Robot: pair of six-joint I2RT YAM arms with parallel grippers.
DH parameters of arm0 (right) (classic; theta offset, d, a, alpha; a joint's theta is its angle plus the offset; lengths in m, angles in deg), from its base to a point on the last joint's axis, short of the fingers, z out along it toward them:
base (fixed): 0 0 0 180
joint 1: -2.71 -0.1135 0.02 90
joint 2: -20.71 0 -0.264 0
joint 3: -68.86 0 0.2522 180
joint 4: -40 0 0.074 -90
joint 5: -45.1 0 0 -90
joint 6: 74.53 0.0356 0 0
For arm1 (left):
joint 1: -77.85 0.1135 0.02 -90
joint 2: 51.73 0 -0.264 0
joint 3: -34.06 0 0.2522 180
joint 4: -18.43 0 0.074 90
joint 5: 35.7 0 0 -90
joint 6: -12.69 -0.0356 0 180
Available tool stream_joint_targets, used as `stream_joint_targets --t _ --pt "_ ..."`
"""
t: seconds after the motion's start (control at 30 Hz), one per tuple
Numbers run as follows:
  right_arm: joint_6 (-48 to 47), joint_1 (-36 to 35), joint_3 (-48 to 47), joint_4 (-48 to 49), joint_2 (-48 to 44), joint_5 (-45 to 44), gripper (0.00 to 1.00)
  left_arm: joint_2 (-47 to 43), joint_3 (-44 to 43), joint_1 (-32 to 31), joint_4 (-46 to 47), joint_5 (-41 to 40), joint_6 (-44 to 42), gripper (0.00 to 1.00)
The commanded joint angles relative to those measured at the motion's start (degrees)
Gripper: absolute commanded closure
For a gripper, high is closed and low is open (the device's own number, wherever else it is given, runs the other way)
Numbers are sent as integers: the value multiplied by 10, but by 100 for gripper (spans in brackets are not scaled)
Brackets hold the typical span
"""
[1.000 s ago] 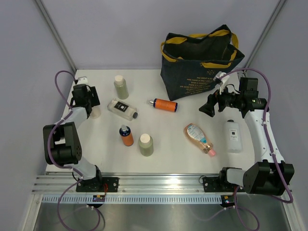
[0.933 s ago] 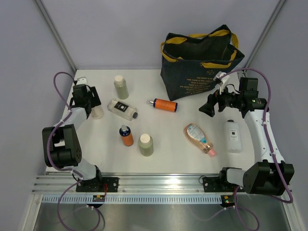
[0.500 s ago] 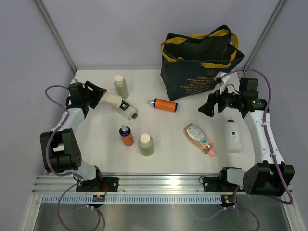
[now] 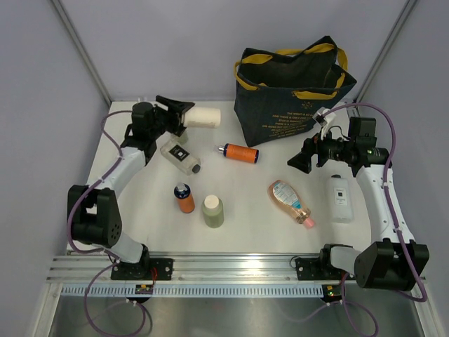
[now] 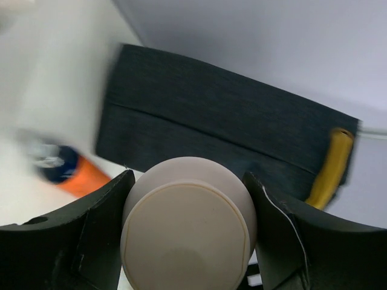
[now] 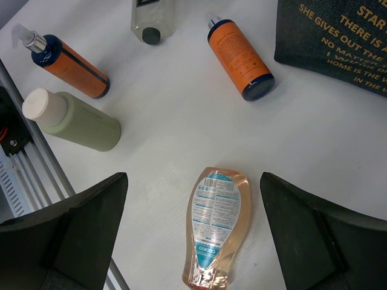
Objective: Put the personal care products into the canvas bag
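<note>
While the left fingers (image 5: pixel 72 241) are clenched on a cream cylindrical bottle (image 5: pixel 188 223), one on each side of its body, the round end of that bottle is turned toward the wrist camera. From above, the bottle (image 4: pixel 203 117) is seen held on its side, clear of the bench (image 4: pixel 245 232), a little left of centre. Its free end points toward the canvas bag (image 4: pixel 287 105) but does not reach it. Beyond the bottle, the bag's dark side panel (image 5: pixel 211 121) and one yellow handle are seen in the left wrist view, with a blurred orange bottle low on the left.

The right fingers (image 6: pixel 72 235) are spread wide and nothing is gripped between them. They hang above the bench, just in front of the bag's near right corner.

Below them a peach teardrop bottle (image 6: pixel 214 223) lies flat, label up. Further out, an orange bottle (image 6: pixel 239 57) lies on its side close to the bag's printed front. An orange pump bottle (image 6: pixel 66 63) and a pale green bottle with a white cap (image 6: pixel 75 121) are seen near each other. A clear flat bottle (image 6: pixel 151 15) is cut off by the top edge of the right wrist view.

A white rectangular bottle (image 4: pixel 342 199) lies under the right forearm, beside the peach one. The bag stands upright at the back right of the bench with its mouth open.
</note>
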Motion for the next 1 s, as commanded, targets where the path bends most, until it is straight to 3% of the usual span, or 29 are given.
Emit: stream_joint_targets --t 0.0,0.23,0.53,0.77,0.97 --pt "12 1 1 25 -23 20 0 13 -109 -48 146 4 116 100" --pt "24 1 6 27 -38 19 0 86 -300 -112 122 -15 164 100" --pt "41 1 18 34 -54 30 1 245 -655 -171 -48 -69 121 100" --pt "52 1 30 47 -68 33 0 339 -812 -198 -128 -132 68 100" --pt "51 1 34 60 -75 35 1 356 -809 -207 -162 -155 -65 100"
